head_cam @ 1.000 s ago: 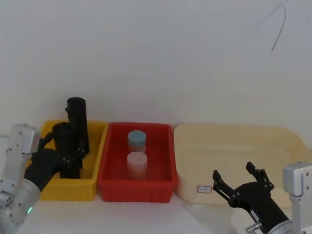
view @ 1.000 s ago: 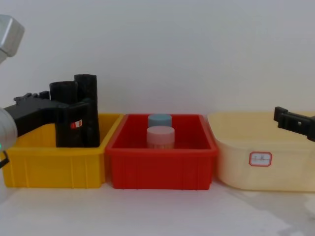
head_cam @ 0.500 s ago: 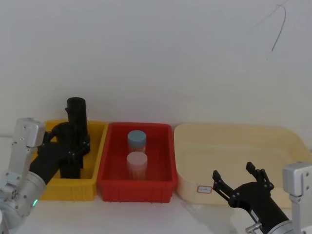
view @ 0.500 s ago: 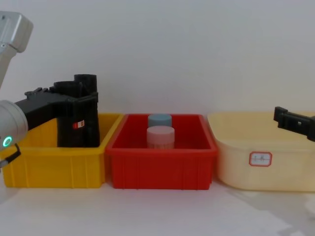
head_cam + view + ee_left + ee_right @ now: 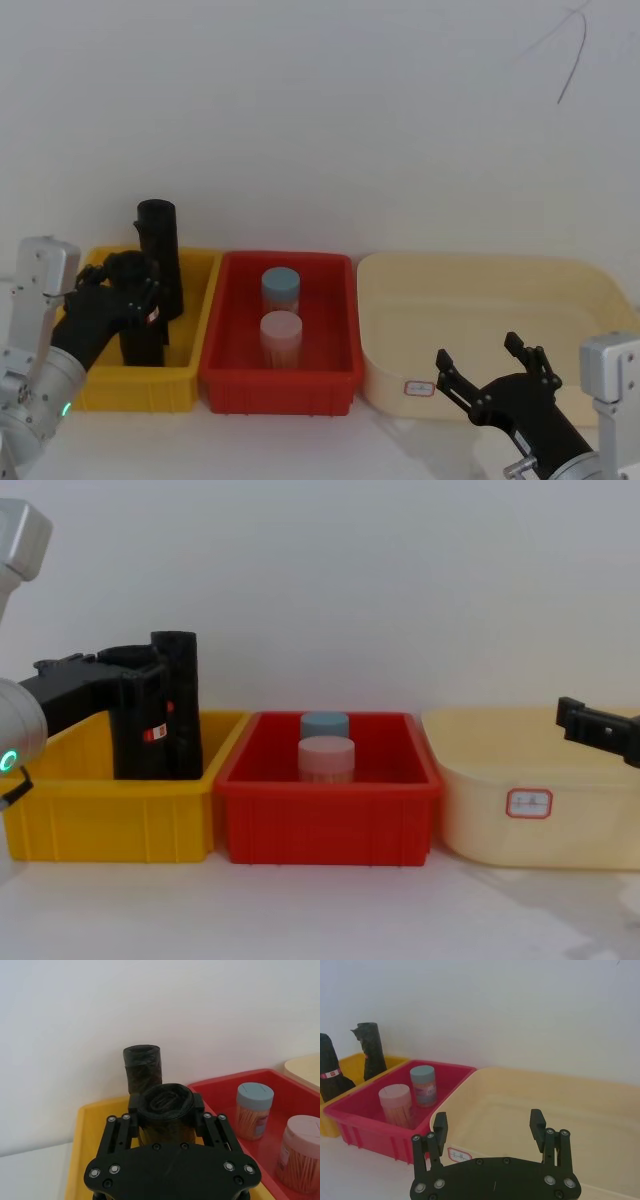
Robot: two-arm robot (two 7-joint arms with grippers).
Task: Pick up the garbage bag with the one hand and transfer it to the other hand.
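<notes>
My left pincer [image 5: 132, 288] clamps the garbage bag [image 5: 143, 342] inside the yellow bin [image 5: 140, 387]. My right pincer [image 5: 480, 352] gapes apart, far right of that bin.

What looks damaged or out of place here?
Only the slim black roll in the yellow bin: its top edge is ragged. The left claw grips the garbage bag beside it, upright; the right claw hangs open by the cream tub. Nothing spilled.

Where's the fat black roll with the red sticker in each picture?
Head view: garbage bag low left, in yellow bin.
Left wrist view: garbage bag centre, in the left hand.
Right wrist view: garbage bag at the edge, beyond the red bin.
Chest view: garbage bag left side.
Landmark: yellow bin.
</notes>
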